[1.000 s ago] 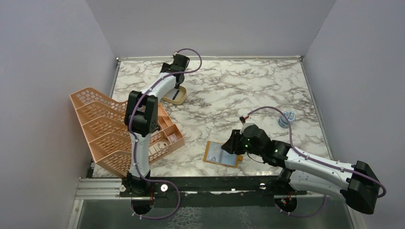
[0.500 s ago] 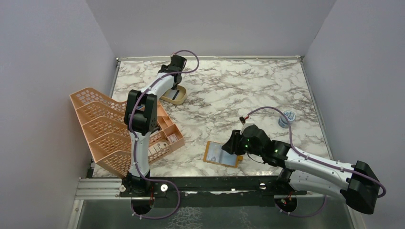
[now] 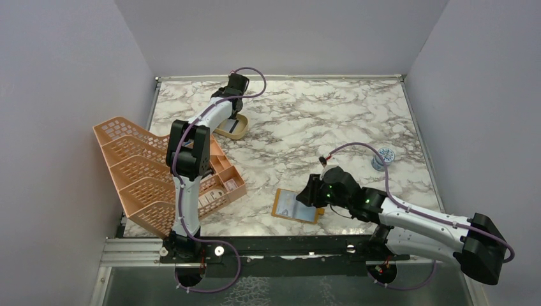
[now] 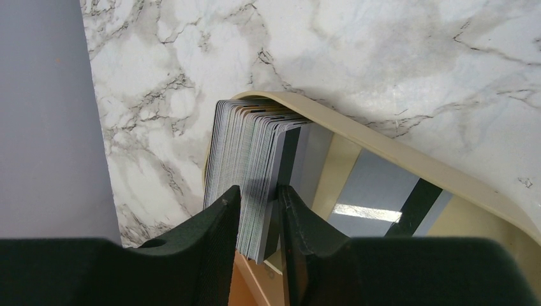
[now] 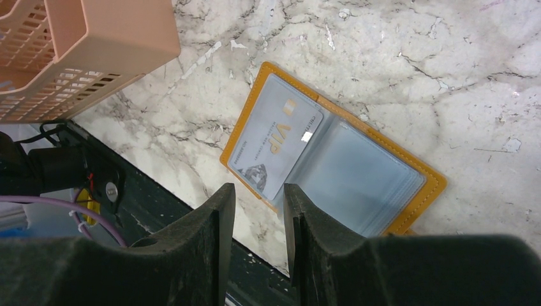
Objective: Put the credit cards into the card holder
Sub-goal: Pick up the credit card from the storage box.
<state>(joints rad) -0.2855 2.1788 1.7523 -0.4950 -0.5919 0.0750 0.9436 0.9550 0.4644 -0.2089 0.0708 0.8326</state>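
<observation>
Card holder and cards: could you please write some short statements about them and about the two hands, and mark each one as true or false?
1. The card holder lies open on the table. True.
2. The card holder has no card in it. False: a VIP card sits in one of its pockets.
3. The left hand has its fingers around part of the stack of credit cards that stands in the tan dish. True.
4. The right hand holds a card. False: nothing is between its fingers, and it hangs above the card holder.
</observation>
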